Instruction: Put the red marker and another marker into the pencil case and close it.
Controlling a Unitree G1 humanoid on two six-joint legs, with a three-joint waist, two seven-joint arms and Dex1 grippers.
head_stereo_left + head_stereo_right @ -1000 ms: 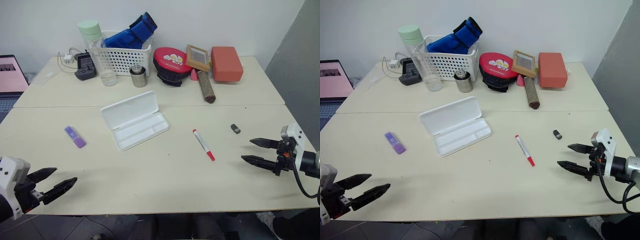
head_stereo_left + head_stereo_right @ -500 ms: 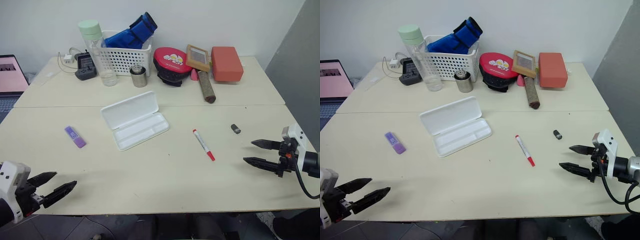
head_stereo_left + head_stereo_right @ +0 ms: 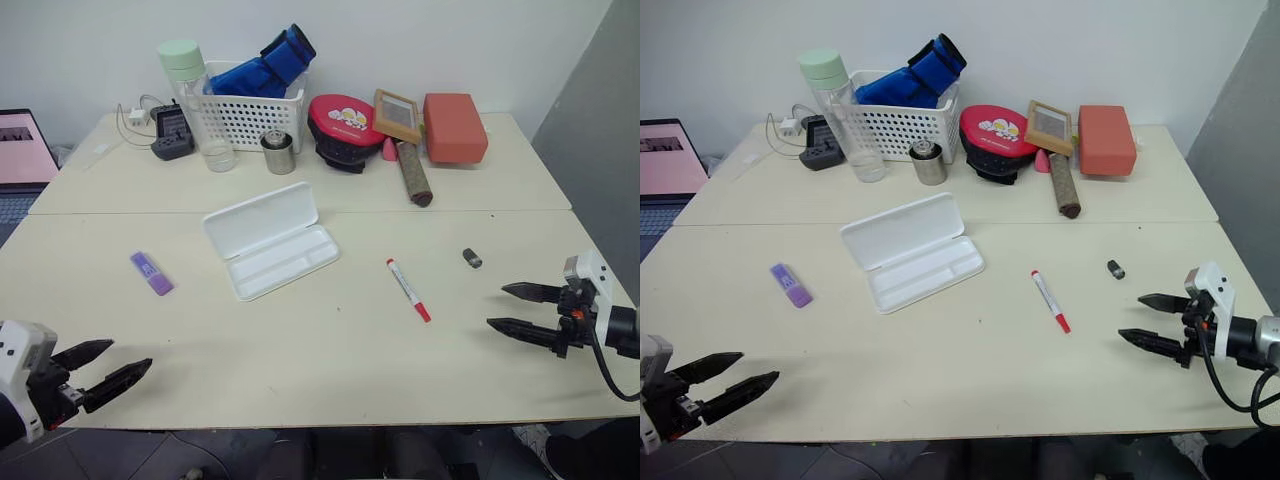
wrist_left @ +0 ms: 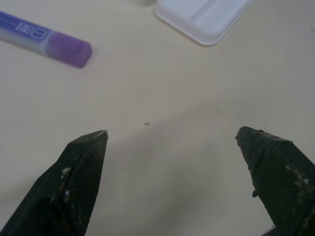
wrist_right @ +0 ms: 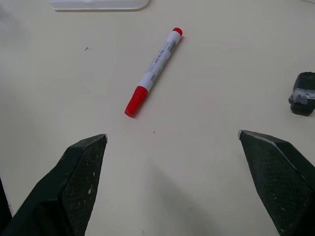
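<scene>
Reading "CHECK LINER" on purple marker [image 4: 47,41] via L wrist cam; both end effectors spread, empty.

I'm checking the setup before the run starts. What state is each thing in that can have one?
Pencil case: open, lid laid back, tray empty.
Red marker: capped, lying on the table, outside the case.
Purple marker: lying on the table, outside the case.
Left end effector: open, holding nothing.
Right end effector: open, holding nothing.
Water bottle: upright, lid on.
Laptop: screen lit.
</scene>
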